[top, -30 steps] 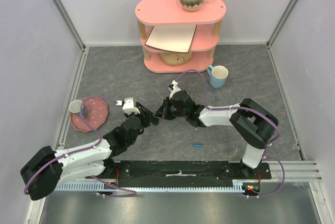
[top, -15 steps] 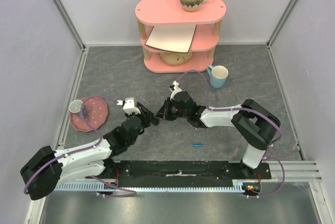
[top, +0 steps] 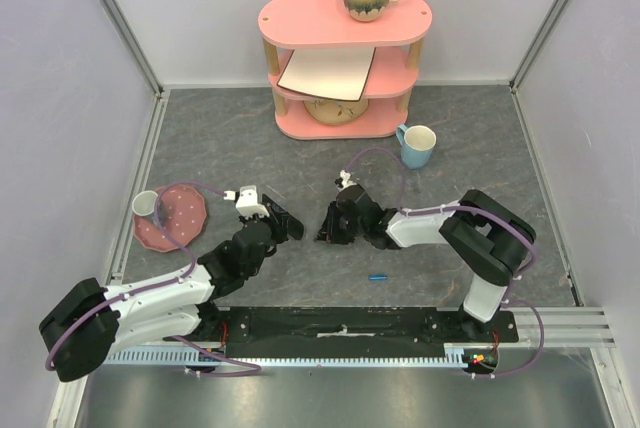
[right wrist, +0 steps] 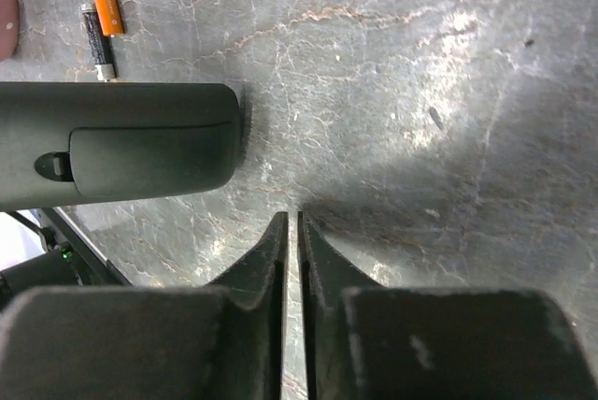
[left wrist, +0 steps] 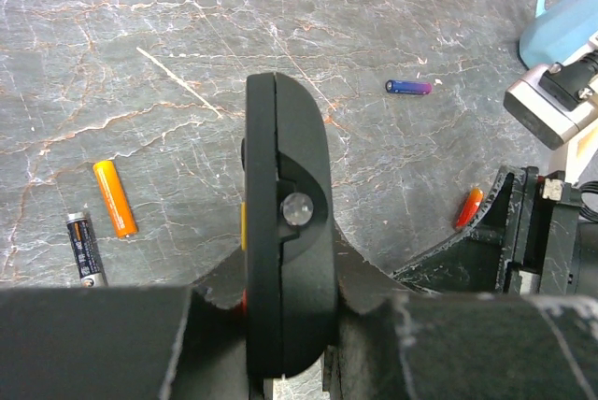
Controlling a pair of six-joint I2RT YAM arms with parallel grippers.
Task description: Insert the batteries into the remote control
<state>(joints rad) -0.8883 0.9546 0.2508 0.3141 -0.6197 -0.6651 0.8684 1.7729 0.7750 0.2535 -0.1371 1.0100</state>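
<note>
Nearest the arm bases, a bright blue small cylinder (top: 377,276) lies alone on the grey marbled surface (top: 240,128), well apart from both grippers. Just beyond it, the left gripper (left wrist: 291,278) has its jaws clamped on the remote control (left wrist: 285,166), holding it edge-on by its long sides, the end with the small clear lens facing the wrist camera. The remote is clear of the surface. The right gripper (right wrist: 291,232) hangs just beside it, jaws pressed together with only a hairline slit between them and nothing held. In the right wrist view the remote's plain back faces that gripper, and the battery cover with its small latch is still seated. I therefore judge the step in hand to be opening the compartment, with no cell loaded yet. The next move seems to call for the right gripper's tip to press the latch and slide the cover off against a firm left grip, and only then to fetch a cell. Farther out, an orange cell (left wrist: 114,197) and a black cell (left wrist: 84,249) lie close together to the left, and a red-orange cell (left wrist: 468,208) lies near the right gripper. Beyond these is a dark purple battery (left wrist: 408,87), and all four are loose on the surface. At the back stand a blue mug (top: 417,145) and the pink shelf (top: 345,18).
</note>
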